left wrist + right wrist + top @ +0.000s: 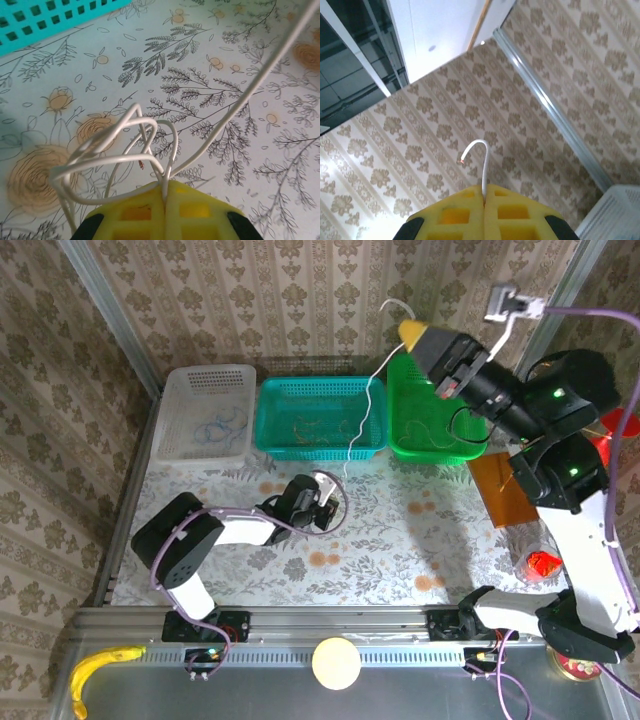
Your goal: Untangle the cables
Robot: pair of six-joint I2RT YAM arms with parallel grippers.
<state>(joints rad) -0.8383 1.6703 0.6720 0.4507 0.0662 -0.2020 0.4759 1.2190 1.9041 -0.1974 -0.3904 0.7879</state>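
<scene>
The white cable [368, 400] is being gripped at two places. The left pincer [165, 186] is being pressed shut on the coiled loops, low over the worktop [150, 60], seemingly to anchor the bundle. The right pincer [484, 189] is being held high, well apart from the left one, clenched on the free end, whose tip is curling out just beyond it. Between both pincers the strand is being drawn out, probably so that the loops are being pulled open.
</scene>
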